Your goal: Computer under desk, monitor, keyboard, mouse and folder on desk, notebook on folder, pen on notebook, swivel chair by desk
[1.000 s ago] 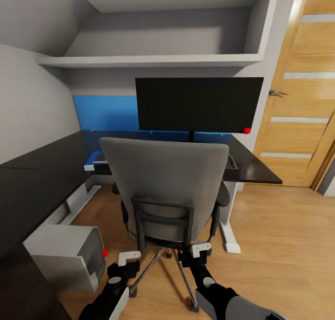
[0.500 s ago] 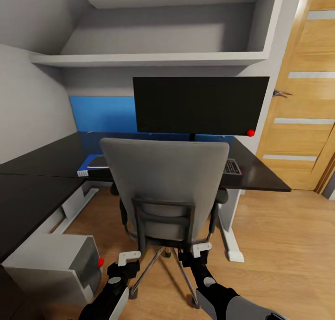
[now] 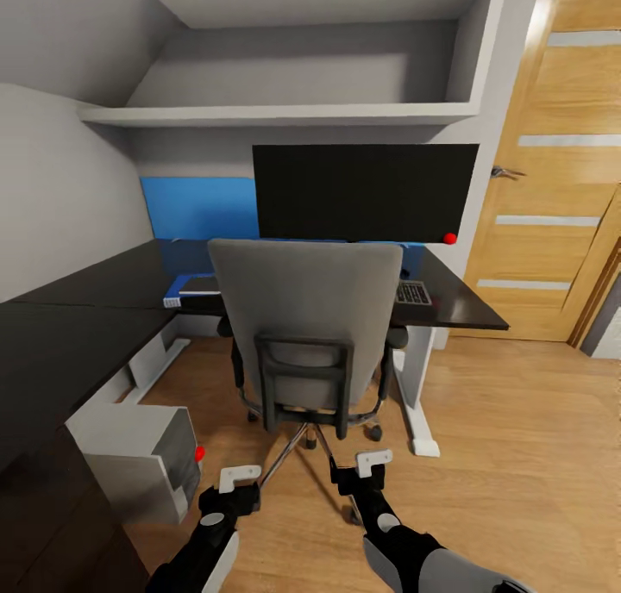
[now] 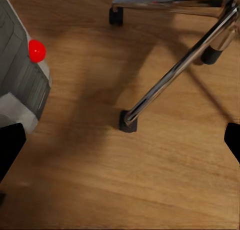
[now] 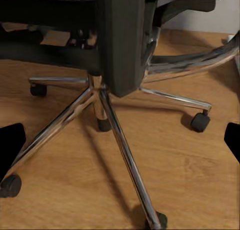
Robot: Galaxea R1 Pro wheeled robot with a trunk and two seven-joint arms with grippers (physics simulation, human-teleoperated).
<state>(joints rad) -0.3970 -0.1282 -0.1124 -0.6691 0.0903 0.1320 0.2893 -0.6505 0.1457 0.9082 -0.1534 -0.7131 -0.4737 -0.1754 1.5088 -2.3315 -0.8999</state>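
Both the left gripper (image 3: 240,481) and right gripper (image 3: 366,470) hang spread and empty above the wooden floor (image 3: 517,438), just behind the grey upholstered swivel chair (image 3: 306,334) drawn to the black-topped desk (image 3: 457,304).

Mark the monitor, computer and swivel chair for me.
monitor (image 3: 365,192), head view, middle of the black screen.
computer (image 3: 138,455), head view, light-grey side panel.
swivel chair (image 3: 304,304), head view, grey backrest.

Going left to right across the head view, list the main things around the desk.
Computer → blue folder → swivel chair → keyboard → wooden door.
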